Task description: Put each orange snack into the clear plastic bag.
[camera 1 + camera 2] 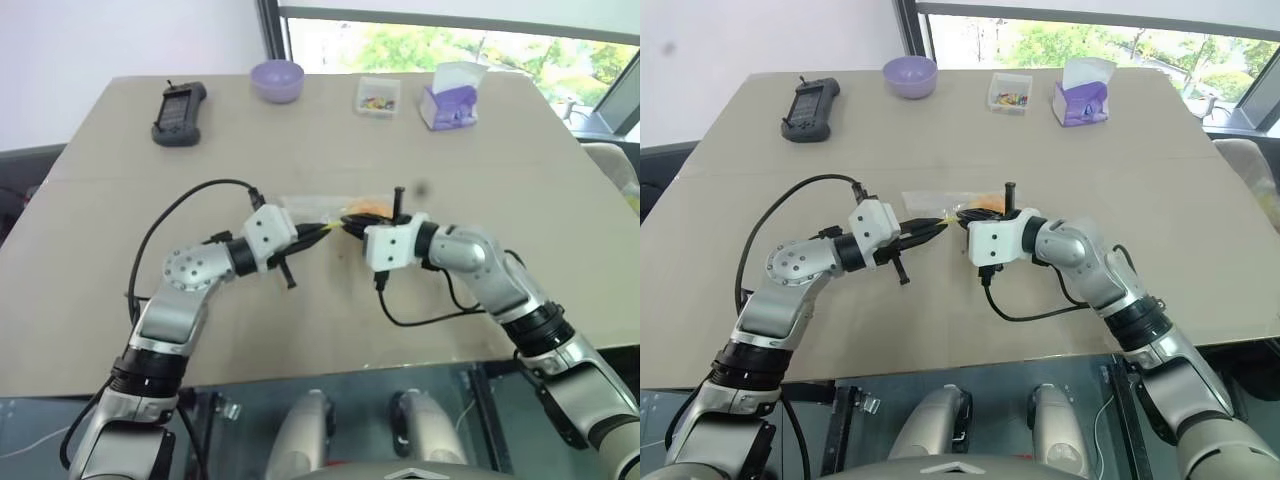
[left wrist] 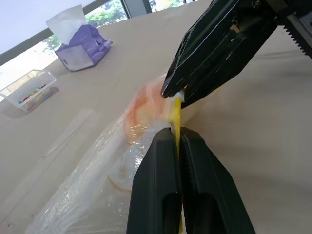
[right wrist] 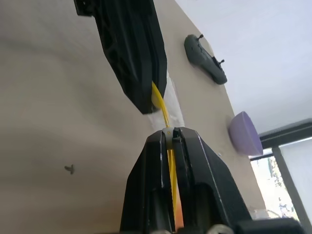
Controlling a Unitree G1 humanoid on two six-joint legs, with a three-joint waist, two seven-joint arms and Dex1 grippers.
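The left tool [image 2: 176, 138] and the right tool [image 3: 169, 135] meet nose to nose at the centre of the table [image 1: 110, 290], each clenched on the yellow seal strip [image 2: 176, 109] of the bag [image 2: 92, 185]. In both wrist views the strip runs taut from one pair of black fingers into the other, with only a short stretch of it bare between them. The bag trails away from the tools toward 12 o'clock, its clear film crumpled and lying on the table. The snack [image 2: 141, 105] sits inside the bag, just behind the seal, its orange showing through the plastic; from the head views it [image 1: 985, 203] peeks out just past the tool tips.

Along the far edge of the table, well apart from the tools, stand a black handset [image 1: 179, 113] at 11 o'clock, a purple bowl [image 1: 277, 80] at about 12, a small clear box [image 1: 377, 95] of coloured bits beside it, and a purple tissue box [image 1: 452, 98] at 1 o'clock.
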